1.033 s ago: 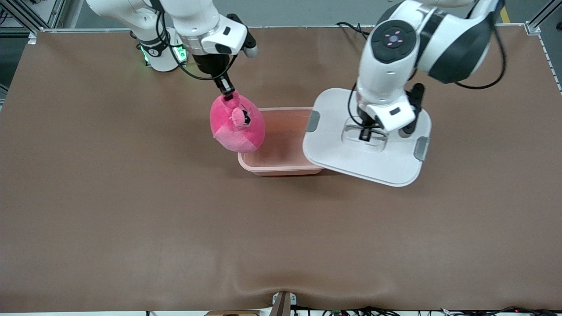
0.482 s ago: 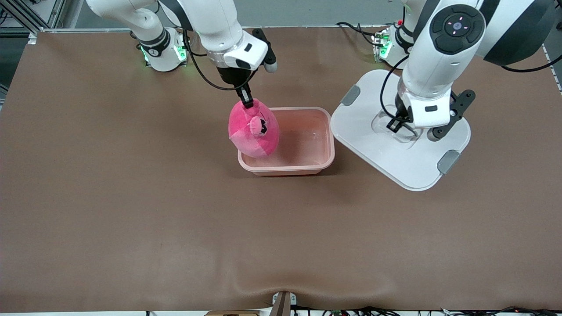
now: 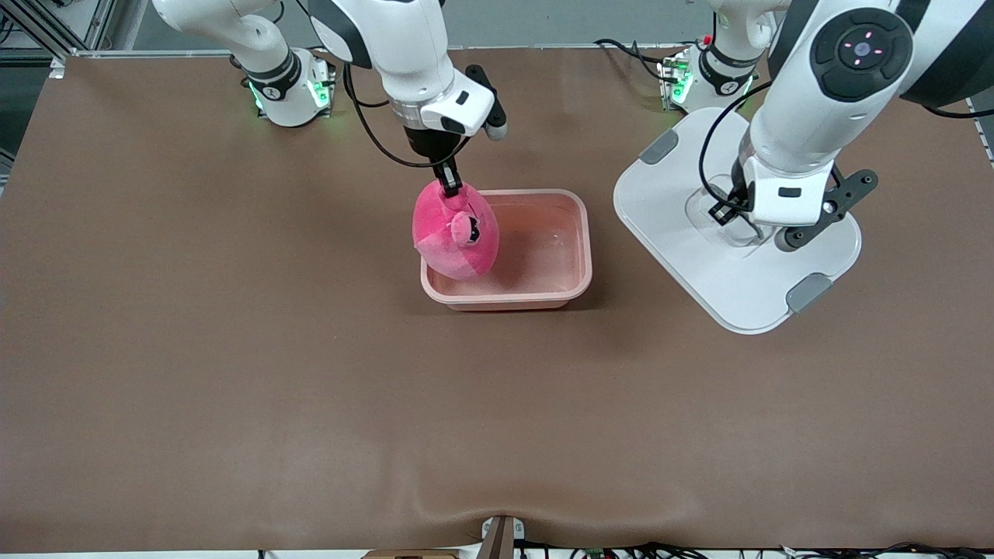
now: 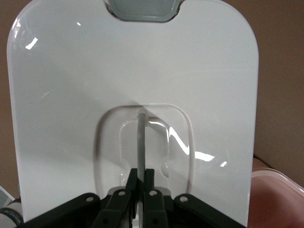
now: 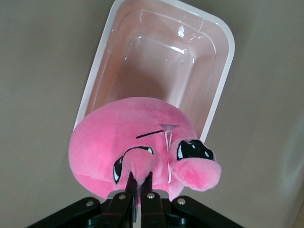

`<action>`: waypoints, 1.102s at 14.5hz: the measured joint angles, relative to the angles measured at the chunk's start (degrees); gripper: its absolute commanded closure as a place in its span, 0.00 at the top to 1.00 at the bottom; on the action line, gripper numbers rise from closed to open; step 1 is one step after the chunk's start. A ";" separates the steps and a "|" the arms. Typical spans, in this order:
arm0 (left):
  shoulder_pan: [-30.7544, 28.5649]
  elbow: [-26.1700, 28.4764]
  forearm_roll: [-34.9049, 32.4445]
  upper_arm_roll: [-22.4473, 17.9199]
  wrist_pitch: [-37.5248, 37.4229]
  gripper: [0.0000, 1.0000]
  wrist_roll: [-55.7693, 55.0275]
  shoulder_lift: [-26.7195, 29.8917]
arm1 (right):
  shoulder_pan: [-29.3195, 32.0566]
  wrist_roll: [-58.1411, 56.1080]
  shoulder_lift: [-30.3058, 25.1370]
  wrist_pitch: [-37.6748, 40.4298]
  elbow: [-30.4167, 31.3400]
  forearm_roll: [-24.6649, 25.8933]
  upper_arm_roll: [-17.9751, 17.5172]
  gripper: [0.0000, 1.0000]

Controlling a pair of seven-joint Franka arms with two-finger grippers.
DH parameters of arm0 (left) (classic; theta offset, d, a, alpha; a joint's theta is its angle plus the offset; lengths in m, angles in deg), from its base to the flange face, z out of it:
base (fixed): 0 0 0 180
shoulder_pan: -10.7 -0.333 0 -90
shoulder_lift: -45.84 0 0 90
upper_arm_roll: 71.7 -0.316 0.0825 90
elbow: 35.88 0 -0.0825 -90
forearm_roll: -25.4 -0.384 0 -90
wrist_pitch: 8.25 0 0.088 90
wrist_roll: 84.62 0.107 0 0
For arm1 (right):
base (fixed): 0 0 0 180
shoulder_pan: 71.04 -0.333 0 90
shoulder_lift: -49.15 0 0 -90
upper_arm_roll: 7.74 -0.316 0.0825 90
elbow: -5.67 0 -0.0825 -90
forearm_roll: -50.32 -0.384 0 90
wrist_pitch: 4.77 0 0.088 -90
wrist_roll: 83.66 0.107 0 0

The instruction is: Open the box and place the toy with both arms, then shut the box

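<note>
The pale-pink box (image 3: 571, 256) stands open in the middle of the table; its inside shows in the right wrist view (image 5: 161, 61). My right gripper (image 3: 449, 184) is shut on the hot-pink toy (image 3: 454, 233) and holds it over the box's end toward the right arm; in the right wrist view the gripper (image 5: 138, 179) pinches a bump of the toy (image 5: 133, 142). My left gripper (image 3: 726, 212) is shut on the handle of the white lid (image 3: 699, 264) and holds it up beside the box, toward the left arm's end. The left wrist view shows the gripper (image 4: 140, 176) on the lid (image 4: 71, 76).
The brown table (image 3: 233, 373) spreads wide around the box. The two arm bases (image 3: 287, 85) stand at the table's edge farthest from the front camera. A grey clip (image 3: 808, 293) sits on the lid's lower edge.
My left gripper has carried the lid away from the box toward the left arm's end. My right gripper has moved the toy over the box and lower.
</note>
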 measured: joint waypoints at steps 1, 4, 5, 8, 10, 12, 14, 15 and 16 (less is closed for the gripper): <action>-0.05 0.02 0.47 0.00 -0.13 0.00 0.09 0.10 | -0.01 0.04 0.28 -0.10 0.00 0.19 0.00 0.00; -0.03 0.39 2.55 0.18 -0.25 0.00 -0.03 0.25 | -0.01 0.48 0.71 -0.26 0.00 1.07 0.00 0.57; -0.02 0.58 2.75 0.20 -0.25 0.00 -0.05 0.26 | -0.02 1.16 0.73 -0.26 0.00 1.13 0.00 1.00; -0.01 1.43 2.83 0.29 -0.26 0.00 -0.15 0.27 | -0.03 3.71 0.72 -0.26 -0.04 1.26 0.00 1.00; 0.05 1.87 2.84 0.36 -0.26 0.00 -0.62 0.27 | -0.02 4.32 0.53 -0.26 -0.26 1.29 0.09 1.00; 0.15 2.05 2.85 0.50 -0.26 0.00 -1.52 0.27 | 0.26 4.62 -0.41 0.94 -0.69 1.32 0.39 1.00; 0.19 2.10 2.95 1.46 -0.22 0.00 -4.24 0.27 | 1.50 4.80 -2.60 4.78 -1.12 1.33 0.94 1.00; 0.24 2.18 3.01 2.55 0.00 0.00 -7.10 0.26 | 2.67 4.88 -4.01 6.48 -1.17 1.30 1.18 1.00; 0.46 2.40 3.05 3.90 0.54 0.00 -10.60 0.20 | 4.22 5.04 -5.51 8.27 -1.19 0.97 1.41 1.00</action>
